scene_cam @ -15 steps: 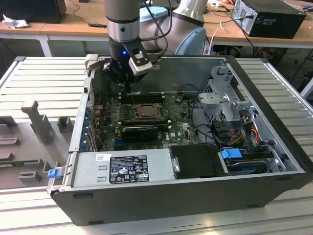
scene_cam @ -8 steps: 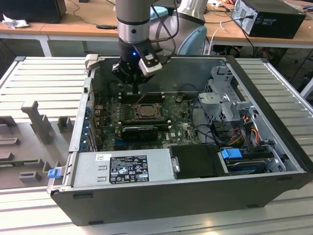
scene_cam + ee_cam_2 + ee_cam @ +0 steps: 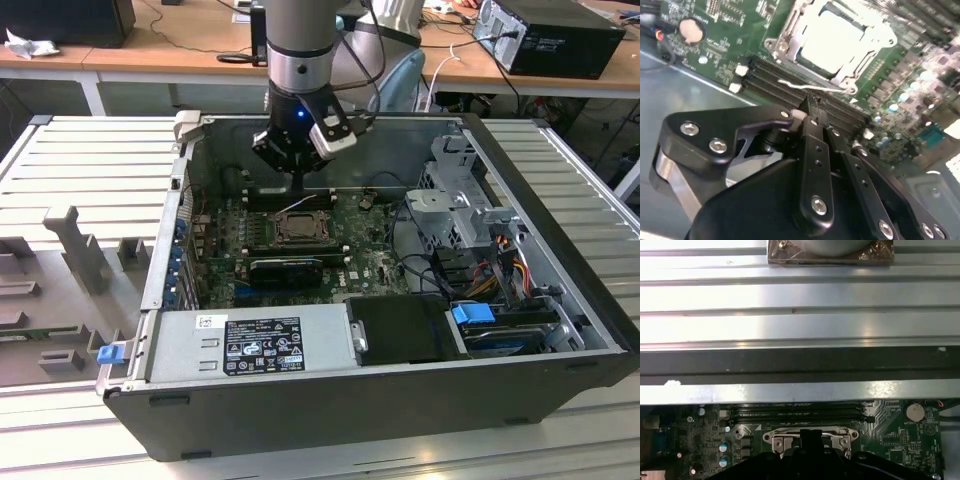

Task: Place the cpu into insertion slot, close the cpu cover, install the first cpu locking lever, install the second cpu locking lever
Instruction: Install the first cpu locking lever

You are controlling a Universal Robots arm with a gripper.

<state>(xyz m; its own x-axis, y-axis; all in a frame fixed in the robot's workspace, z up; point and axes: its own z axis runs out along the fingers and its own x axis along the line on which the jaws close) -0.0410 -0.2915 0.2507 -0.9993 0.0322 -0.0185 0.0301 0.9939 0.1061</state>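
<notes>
Green circuit board (image 3: 725, 30) rings the silvery cpu cover (image 3: 790, 37) beneath the closed, empty black gripper (image 3: 807, 107).

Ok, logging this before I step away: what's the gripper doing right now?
Gripper: closed, tips right by the locking lever; it does not actually grip the lever.

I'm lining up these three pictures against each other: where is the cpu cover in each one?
Exterior view: cpu cover at the middle of the green board, just below the gripper.
Second wrist view: cpu cover near the upper edge, beyond the gripper.
First wrist view: cpu cover low at centre.
Shared landmark: the wire locking lever beside it.
</notes>
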